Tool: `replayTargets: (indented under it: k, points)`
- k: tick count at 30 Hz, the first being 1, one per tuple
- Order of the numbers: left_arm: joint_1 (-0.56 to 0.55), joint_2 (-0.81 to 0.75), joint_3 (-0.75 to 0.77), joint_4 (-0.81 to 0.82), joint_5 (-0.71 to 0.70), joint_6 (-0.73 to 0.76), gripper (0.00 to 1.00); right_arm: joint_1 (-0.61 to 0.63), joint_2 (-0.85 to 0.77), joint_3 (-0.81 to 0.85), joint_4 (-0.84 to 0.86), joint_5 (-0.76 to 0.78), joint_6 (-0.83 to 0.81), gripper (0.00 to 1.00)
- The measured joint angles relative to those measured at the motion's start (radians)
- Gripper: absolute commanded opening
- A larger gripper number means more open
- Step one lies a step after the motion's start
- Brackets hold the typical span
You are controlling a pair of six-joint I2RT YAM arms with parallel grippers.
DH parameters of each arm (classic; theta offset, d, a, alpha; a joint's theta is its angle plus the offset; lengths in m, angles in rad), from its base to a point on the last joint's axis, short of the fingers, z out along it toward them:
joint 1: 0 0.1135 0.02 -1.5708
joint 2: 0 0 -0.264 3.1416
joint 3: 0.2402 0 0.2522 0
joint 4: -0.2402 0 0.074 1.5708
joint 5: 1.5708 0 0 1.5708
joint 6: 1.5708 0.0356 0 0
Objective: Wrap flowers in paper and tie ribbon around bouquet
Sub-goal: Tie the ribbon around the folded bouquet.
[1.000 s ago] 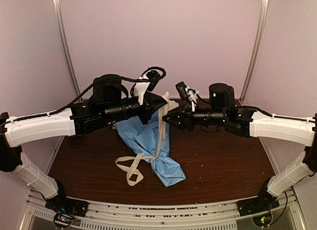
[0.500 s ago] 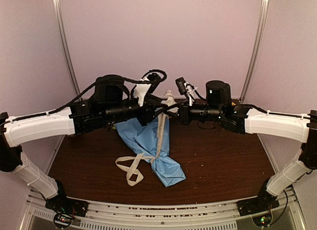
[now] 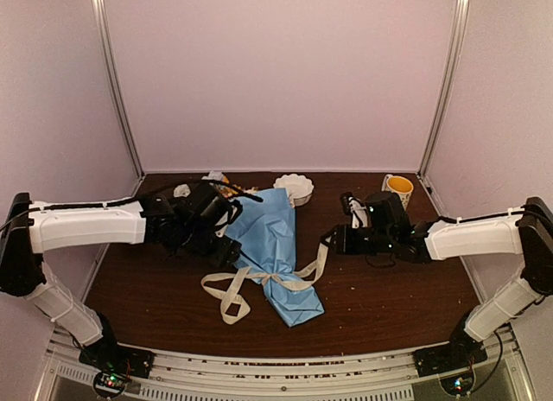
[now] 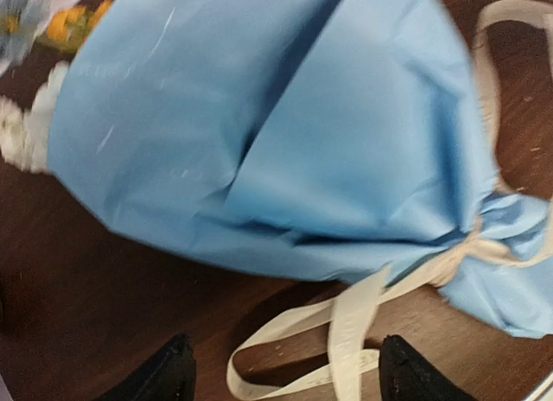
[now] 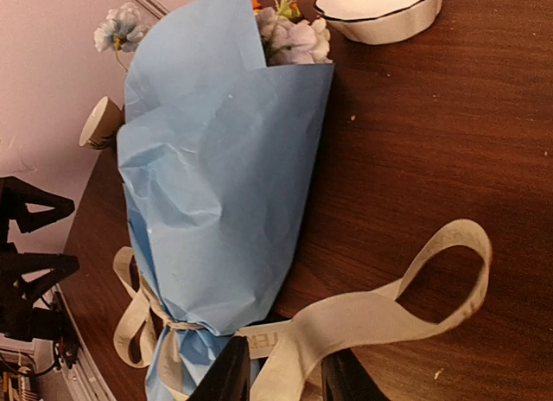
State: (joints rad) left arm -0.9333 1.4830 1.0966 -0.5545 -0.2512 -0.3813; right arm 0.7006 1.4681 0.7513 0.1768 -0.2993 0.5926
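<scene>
Blue paper (image 3: 276, 232) is closed round the flowers (image 5: 289, 34). The bouquet (image 3: 289, 302) lies flat on the table (image 3: 389, 297), blooms toward the far side. You have the ribbon (image 3: 226, 290) cinched at the narrow neck, loops trailing left. Your left gripper (image 4: 285, 371) stands wide, holding nothing, beside the cone. Your right gripper (image 5: 285, 375) stands narrow with a ribbon tail between its jaws; a grip cannot be confirmed. Judgement: wrapping done, tie largely done; release and bow tidying are left.

White scalloped bowl (image 3: 295, 188) and yellow mug (image 3: 398, 187) on dark wooden table (image 3: 389, 289).
</scene>
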Motion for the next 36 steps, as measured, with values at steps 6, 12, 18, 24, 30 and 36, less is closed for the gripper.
replayTargets:
  k: [6,12,18,24,30,36]
  points:
    - [0.149,0.034,-0.130,-0.113,0.001,-0.151,0.76,-0.012,-0.001,-0.064,-0.022,0.054,0.016,0.35]
    - [0.182,0.156,-0.154,-0.114,0.029,-0.197,0.71,-0.012,-0.028,-0.069,-0.042,0.077,-0.003,0.36]
    - [0.182,0.224,-0.131,-0.073,0.091,-0.193,0.00,-0.013,-0.085,-0.069,-0.099,0.122,-0.048,0.36]
    - [0.172,0.167,-0.128,-0.075,0.106,-0.160,0.00,-0.019,-0.165,-0.068,-0.155,0.171,-0.101,0.38]
    - [0.052,-0.051,-0.111,0.023,0.171,-0.014,0.00,-0.028,-0.211,-0.068,-0.173,0.172,-0.166,0.38]
    - [-0.079,-0.091,-0.070,0.148,0.256,0.117,0.00,-0.035,-0.229,-0.068,-0.118,0.002,-0.242,0.38]
